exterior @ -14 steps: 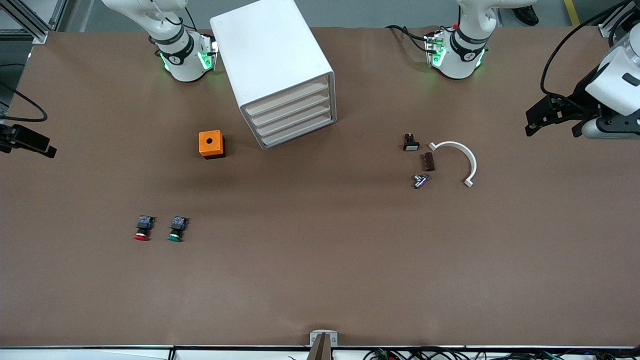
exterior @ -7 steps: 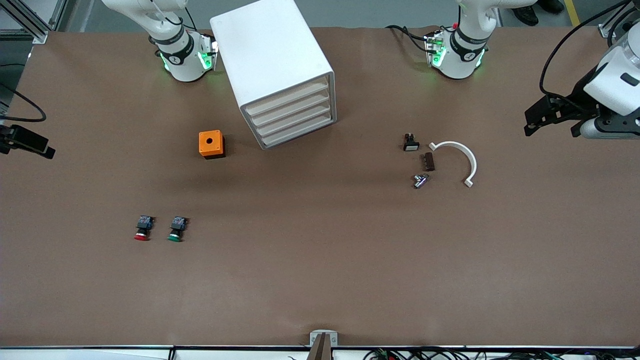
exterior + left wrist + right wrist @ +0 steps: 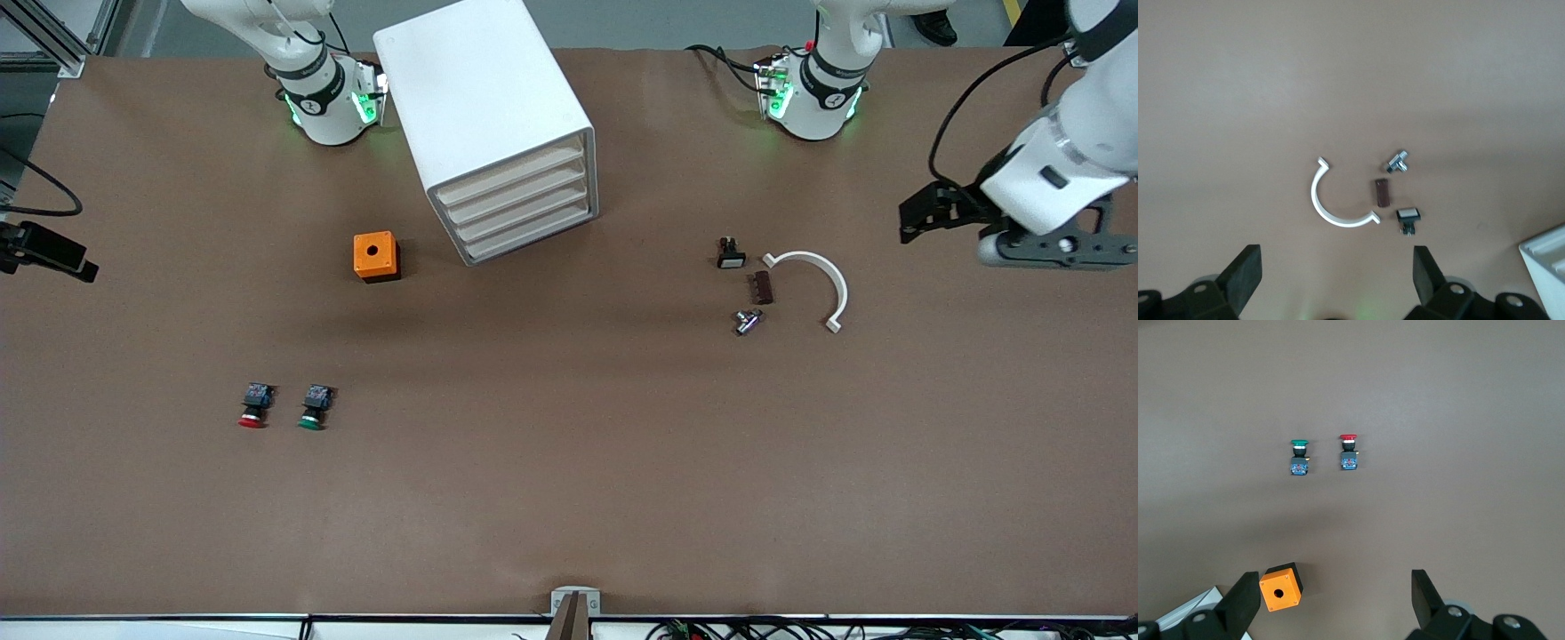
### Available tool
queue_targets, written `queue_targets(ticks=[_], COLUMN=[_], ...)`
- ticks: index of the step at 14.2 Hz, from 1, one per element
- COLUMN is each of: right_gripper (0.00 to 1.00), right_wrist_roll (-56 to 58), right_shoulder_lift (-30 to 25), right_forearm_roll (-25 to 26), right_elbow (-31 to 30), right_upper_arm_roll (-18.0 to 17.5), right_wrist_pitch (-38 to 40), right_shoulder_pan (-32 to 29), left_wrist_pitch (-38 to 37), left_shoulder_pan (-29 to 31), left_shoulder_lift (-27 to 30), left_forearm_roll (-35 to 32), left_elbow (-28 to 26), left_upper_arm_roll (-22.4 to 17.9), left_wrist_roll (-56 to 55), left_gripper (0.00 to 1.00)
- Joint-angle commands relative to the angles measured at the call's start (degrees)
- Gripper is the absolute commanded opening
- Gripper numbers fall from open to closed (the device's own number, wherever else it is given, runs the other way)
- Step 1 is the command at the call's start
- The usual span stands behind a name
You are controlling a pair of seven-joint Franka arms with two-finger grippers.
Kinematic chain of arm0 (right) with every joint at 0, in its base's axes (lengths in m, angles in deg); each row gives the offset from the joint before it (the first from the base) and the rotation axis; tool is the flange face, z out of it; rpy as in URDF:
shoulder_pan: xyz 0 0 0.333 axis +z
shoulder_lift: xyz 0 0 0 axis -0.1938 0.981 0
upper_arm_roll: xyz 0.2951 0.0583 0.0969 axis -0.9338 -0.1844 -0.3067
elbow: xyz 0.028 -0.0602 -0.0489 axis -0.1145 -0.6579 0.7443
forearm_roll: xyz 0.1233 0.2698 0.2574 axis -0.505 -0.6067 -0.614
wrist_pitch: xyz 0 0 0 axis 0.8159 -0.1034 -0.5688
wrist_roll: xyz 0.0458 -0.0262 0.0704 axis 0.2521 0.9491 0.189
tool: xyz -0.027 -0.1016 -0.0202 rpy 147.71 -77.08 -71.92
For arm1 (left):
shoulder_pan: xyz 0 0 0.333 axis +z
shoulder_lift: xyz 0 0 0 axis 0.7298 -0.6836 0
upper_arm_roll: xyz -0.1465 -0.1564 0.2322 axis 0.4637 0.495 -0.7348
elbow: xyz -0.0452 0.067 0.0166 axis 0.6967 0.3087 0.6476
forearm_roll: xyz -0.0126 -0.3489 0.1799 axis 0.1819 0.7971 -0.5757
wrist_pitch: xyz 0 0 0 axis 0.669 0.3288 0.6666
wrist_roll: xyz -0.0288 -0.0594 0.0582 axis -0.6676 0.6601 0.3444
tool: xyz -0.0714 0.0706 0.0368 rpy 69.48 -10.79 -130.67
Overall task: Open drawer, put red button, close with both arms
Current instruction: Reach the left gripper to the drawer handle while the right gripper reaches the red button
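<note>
The red button lies in the front view's lower left, just beside a green button, drawers shut on the white drawer cabinet at upper centre. Left gripper and right gripper hang spread, holding nothing.

Right hand mostly out of frame

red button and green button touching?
Apart. Both the front and right wrist views show bare table between the red button and the green button.
</note>
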Motion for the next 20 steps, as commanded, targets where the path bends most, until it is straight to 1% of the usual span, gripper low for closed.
queue_targets(ticks=[1, 4, 6, 8, 9, 11, 12, 13, 16, 18, 20], right_gripper=[1.0, 1.0, 1.0, 1.0, 1.0, 1.0, 1.0, 1.0, 1.0, 1.0, 1.0], right_wrist_roll=[-0.3, -0.3, -0.3, -0.3, -0.2, 0.4, 0.4, 0.5, 0.6, 0.6, 0.6], right_shoulder_lift=[-0.4, -0.1, 0.6, 1.8, 2.4, 3.6, 5.5, 5.7, 9.1, 10.7, 11.7], right_forearm_roll=[0.3, 0.1, -0.1, -0.2, -0.2, -0.3, -0.3, -0.2, -0.2, 0.4, 0.4], right_elbow=[0.2, 0.2, 0.2, 0.1, 0.1, 0.0, 0.0, -0.2, -0.5, -2.9, -7.7], right_upper_arm_roll=[-0.4, -0.5, -0.5, -0.6, -0.6, -0.6, -0.6, -0.6, -0.6, -0.5, -0.5], right_wrist_pitch=[0.0, 0.0, -0.1, -0.6, -1.1, -1.8, -3.8, -4.7, -5.5, -8.5, -14.7], right_shoulder_pan=[-0.4, -0.3, -0.2, 0.4, 1.0, 1.4, 2.4, 2.8, 2.5, 2.3, 1.8], left_wrist_pitch=[-0.9, -0.9, -0.8, -0.5, -0.3, 0.1, 1.4, 2.2, 5.4, 7.4, 9.4], left_shoulder_pan=[0.0, -0.4, -0.5, -0.7, -0.8, -0.9, -1.0, -1.1, -1.4, -1.8, -2.2], left_shoulder_lift=[-3.0, -6.1, -9.7, -14.3, -16.2, -17.9, -18.7, -19.9, -22.9, -23.9, -25.6], left_forearm_roll=[2.9, 9.1, 12.3, 19.2, 21.5, 24.4, 26.5, 28.1, 34.9, 37.4, 41.3], left_elbow=[-0.3, -1.9, -1.8, -1.7, -1.5, -1.1, -1.2, -1.2, -1.4, -1.7, -2.7], left_upper_arm_roll=[1.8, 2.3, 4.0, 4.7, 5.1, 7.3, 8.3, 9.1, 11.8, 13.7, 14.9], left_wrist_roll=[0.6, 2.9, 5.3, 5.5, 5.9, 5.9, 6.0, 6.0, 6.0, 6.5, 9.4], left_gripper=[1.0, 1.0, 1.0, 1.0, 1.0, 1.0, 1.0, 1.0, 1.0, 1.0, 1.0])
